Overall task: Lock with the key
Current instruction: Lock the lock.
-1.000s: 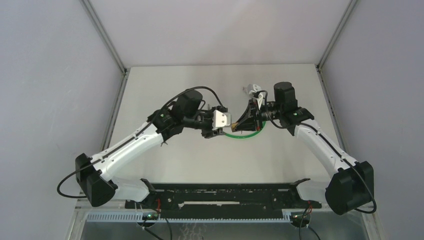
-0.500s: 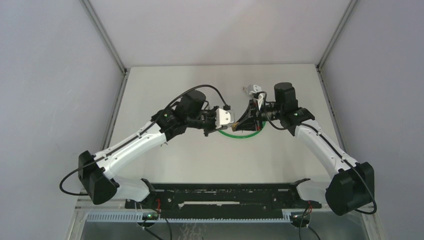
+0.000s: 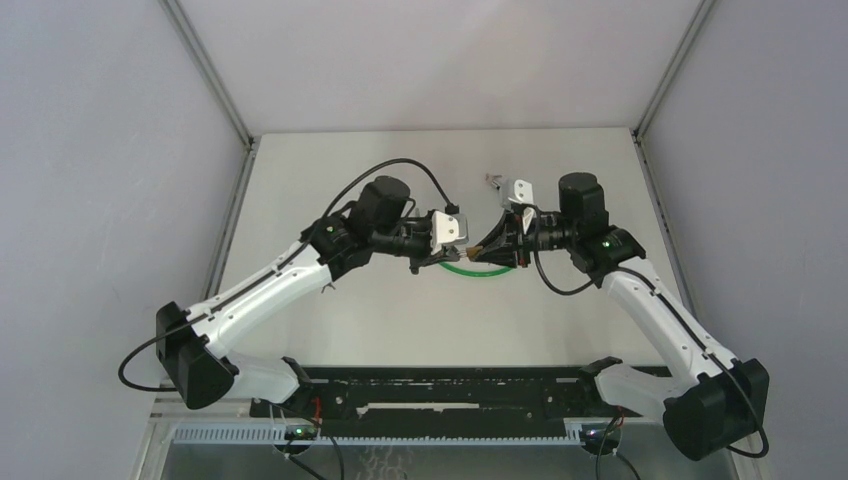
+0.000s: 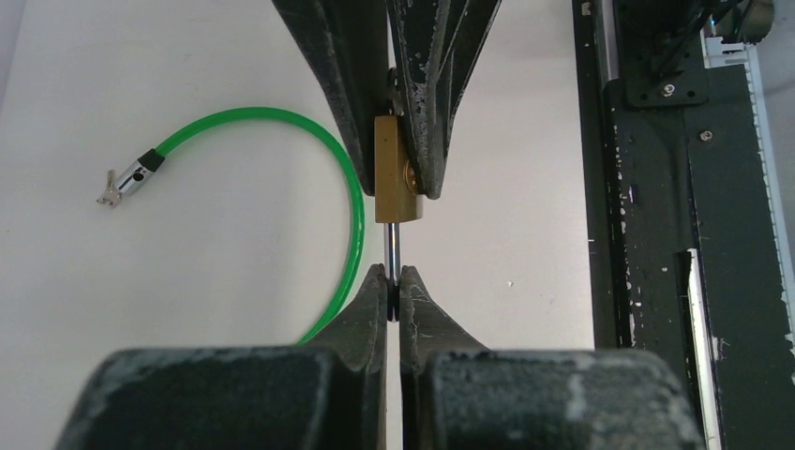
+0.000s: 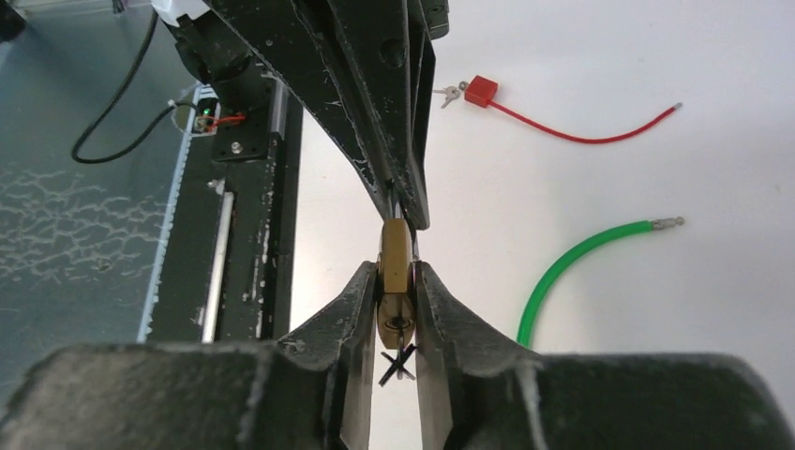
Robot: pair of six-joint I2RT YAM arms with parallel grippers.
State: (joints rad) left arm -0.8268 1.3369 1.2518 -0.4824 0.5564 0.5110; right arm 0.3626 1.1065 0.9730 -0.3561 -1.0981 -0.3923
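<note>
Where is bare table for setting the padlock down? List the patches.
Free: the table strip between the green cable and the black rail; also the far left corner beyond the left arm. Crowded: the centre, where both jaws meet at the padlock.

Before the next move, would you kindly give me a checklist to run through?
1. Right gripper clamped on brass padlock: ok.
2. Left gripper shut on thin metal shaft sticking out of the padlock: ok.
3. Shaft in line with padlock body: ok.
4. That shaft is the key: no, it is the shackle.
5. Metal tip of green cable seated in padlock: not ok, it lies apart.
6. Red lock clear of both grippers: ok.
</note>
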